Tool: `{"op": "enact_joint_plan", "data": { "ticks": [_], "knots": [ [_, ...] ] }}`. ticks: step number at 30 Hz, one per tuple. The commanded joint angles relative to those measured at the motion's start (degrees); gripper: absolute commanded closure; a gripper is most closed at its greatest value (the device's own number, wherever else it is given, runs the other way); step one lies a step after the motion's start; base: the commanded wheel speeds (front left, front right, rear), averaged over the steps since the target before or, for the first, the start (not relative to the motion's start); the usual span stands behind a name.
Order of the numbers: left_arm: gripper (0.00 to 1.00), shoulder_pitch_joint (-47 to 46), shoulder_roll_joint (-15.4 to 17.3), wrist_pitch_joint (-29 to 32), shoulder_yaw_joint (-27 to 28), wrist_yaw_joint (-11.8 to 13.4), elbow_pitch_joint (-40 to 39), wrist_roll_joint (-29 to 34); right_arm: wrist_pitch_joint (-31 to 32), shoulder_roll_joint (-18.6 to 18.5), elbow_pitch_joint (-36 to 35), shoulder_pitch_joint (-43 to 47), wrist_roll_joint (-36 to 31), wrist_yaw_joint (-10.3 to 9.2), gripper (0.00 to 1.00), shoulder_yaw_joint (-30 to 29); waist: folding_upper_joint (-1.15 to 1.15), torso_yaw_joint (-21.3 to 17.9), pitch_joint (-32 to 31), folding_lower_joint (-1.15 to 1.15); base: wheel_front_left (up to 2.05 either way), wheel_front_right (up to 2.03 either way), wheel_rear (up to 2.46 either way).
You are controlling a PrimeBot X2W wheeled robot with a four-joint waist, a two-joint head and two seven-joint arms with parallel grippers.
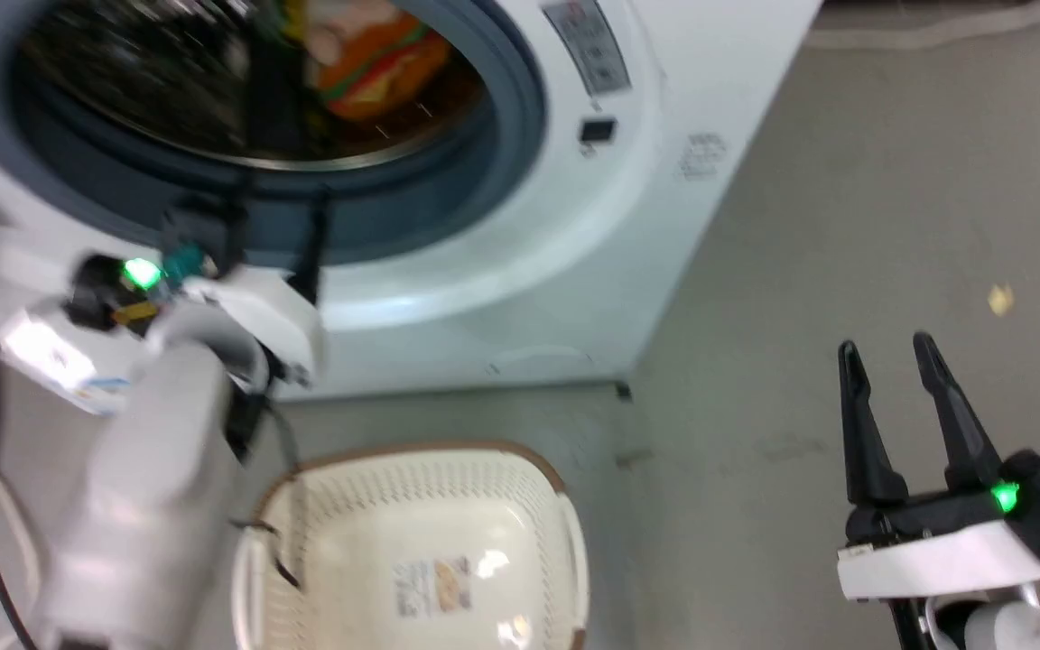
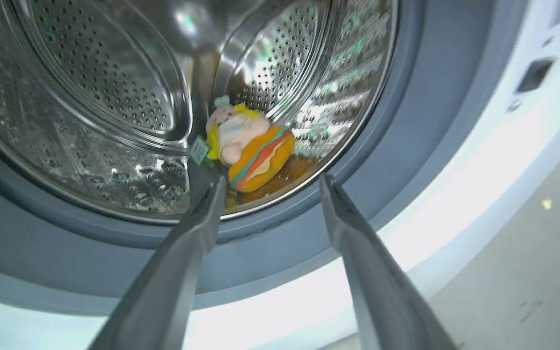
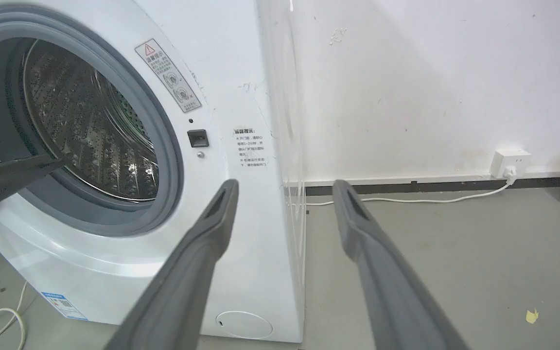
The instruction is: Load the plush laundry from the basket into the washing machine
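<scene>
Left gripper: fingers spread wide and gripping nothing, with the tips level with the lower lip of the washing machine opening and pointing into it. In the right wrist view, one dark finger of this gripper lies across the left side of the opening, over the gasket.

Plush laundry: inside the washing machine, on the drum floor near the front lip, just past the left fingertips and clear of them. The pink doll figure lies against the orange burger body, and a small tag is at its side.

Gasket: a grey ring around the drum mouth. The left fingers cross in front of its lower arc.

Right gripper: fingers parted and holding nothing, well to the right of the washing machine over bare floor. It points toward the machine's right front corner.

Basket: on the floor directly in front of the washing machine, below the opening. The sticker on its inner bottom is in plain view.

Yellow scrap: on the floor, right of the washing machine.

Wall socket: low on the wall, to the right of and behind the washing machine, with a white cable running along the skirting toward the machine.
</scene>
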Motion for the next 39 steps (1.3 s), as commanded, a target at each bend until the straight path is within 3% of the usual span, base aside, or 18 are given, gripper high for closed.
{"op": "enact_joint_plan", "data": {
  "ticks": [1, 8, 14, 20, 30, 31, 39],
  "knots": [
    [0.00, 4.0, -1.0, -0.3, 1.0, -0.1, -4.3, -1.1, -0.3, 0.0, 0.1, 1.3, -0.6, -0.04, 0.00, -0.3, 0.00, 6.6, -8.0, 0.02, 0.00, 0.00, 0.00],
    [0.00, 23.4, -3.7, -0.4, 5.0, 4.3, -27.0, -1.7, -0.3, 0.0, 0.1, 4.6, -1.2, -0.04, 0.00, -1.1, 0.00, 10.3, -13.5, 0.02, 0.00, 0.00, 0.00],
    [0.00, 38.7, -6.2, -0.4, 7.5, 7.1, -39.1, -0.8, -0.3, 0.0, 0.1, 7.1, -0.7, -0.04, 0.00, -0.9, 0.00, 11.6, -15.7, 0.02, 0.00, 0.00, 0.00],
    [0.00, 46.3, -7.8, -0.4, 7.5, 6.5, -43.4, 1.6, -0.3, 0.0, 0.0, 10.5, 0.1, -0.04, 0.00, -1.8, 0.00, 12.8, -16.7, 0.02, 0.00, 0.00, 0.00],
    [0.00, 48.6, -9.5, -0.4, 9.1, 5.8, -44.2, 5.3, -0.3, 0.0, 0.3, 12.2, 0.1, -0.04, 0.00, -0.9, 0.00, 12.4, -16.9, 0.02, 0.00, 0.00, 0.00],
    [1.00, 47.9, -9.5, -0.1, 9.0, 6.0, -43.9, 5.1, 0.0, 0.0, 0.2, 11.4, -0.1, 0.00, 1.00, -0.9, 0.00, 12.4, -16.9, 0.02, 0.00, 0.00, 0.00],
    [1.00, 47.9, -9.7, 0.5, 9.3, 6.0, -44.0, 5.4, 0.6, 0.0, 0.2, 11.1, -0.6, 0.00, 1.00, -0.9, 0.00, 12.4, -16.9, 0.02, 0.00, 0.00, 0.00]
  ]
}}
